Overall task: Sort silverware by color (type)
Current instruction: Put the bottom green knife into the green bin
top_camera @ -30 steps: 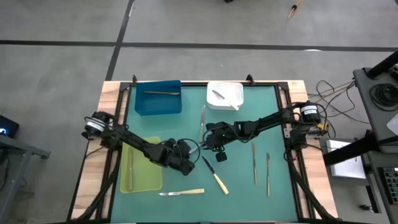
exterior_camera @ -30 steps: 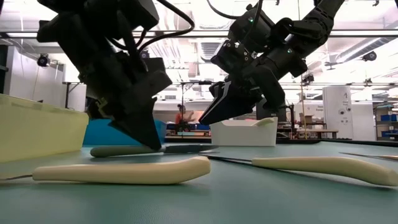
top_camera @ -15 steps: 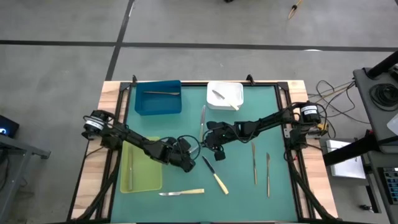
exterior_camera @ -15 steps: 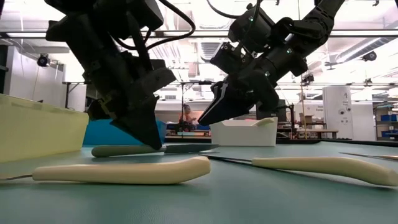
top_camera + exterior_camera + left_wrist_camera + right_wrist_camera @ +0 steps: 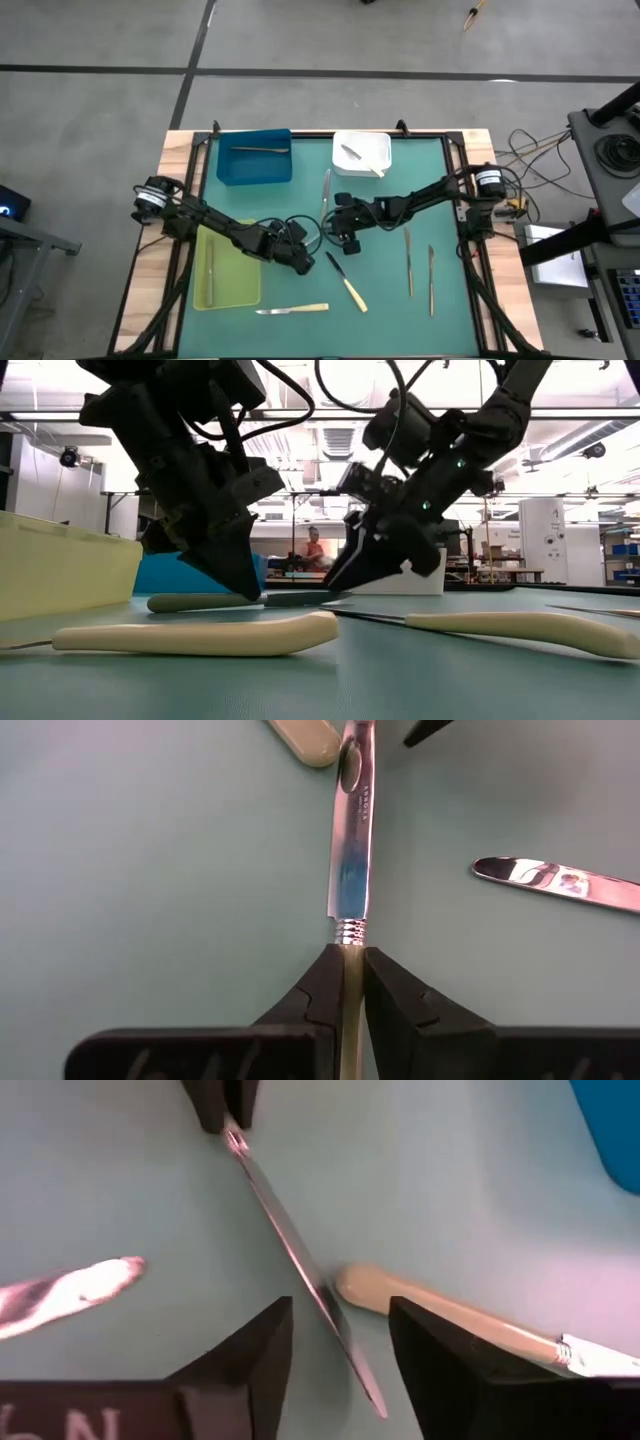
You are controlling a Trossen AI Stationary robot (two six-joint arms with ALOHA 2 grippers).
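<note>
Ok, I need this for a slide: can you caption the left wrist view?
Left tool shut on a knife by its handle, blade lying flat on the green mat.

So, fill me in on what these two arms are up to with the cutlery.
The left end effector is shut on the pale handle of a knife lying on the green mat, blade pointing toward the right arm. The right end effector stands open astride the blade's tip, not gripping it. It looks like a handover or regrip partway through sorting. The blue tray, white tray and yellow-green tray each hold a piece, and several utensils lie loose on the mat.
</note>
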